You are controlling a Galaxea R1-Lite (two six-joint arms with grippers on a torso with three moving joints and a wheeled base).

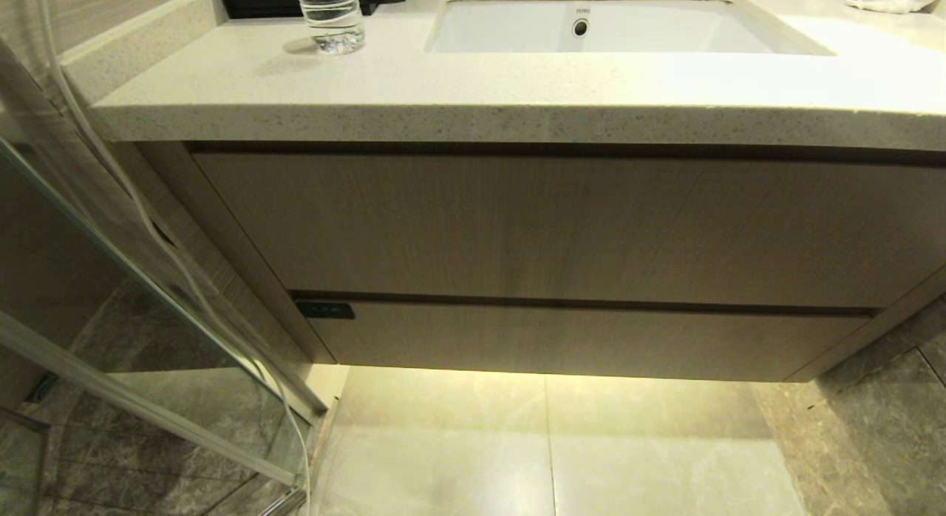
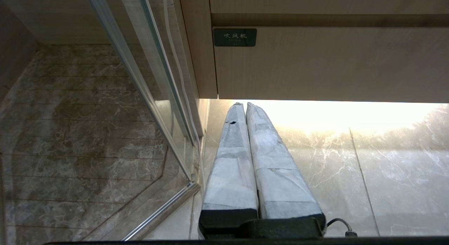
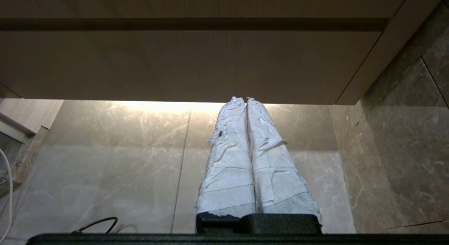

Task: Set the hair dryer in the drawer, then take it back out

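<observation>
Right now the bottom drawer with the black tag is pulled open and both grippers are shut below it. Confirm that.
Not quite. The drawer is closed, its front flush under the taller panel, as the head view shows. The rest holds: the left gripper and the right gripper are both shut, low by the drawer's lower edge, and the black tag is at the drawer's left end.

Bathroom: stone vanity counter (image 1: 473, 94) with inset white basin (image 1: 591, 28), glass shower door (image 1: 111, 294), marble floor (image 1: 554, 449)
</observation>
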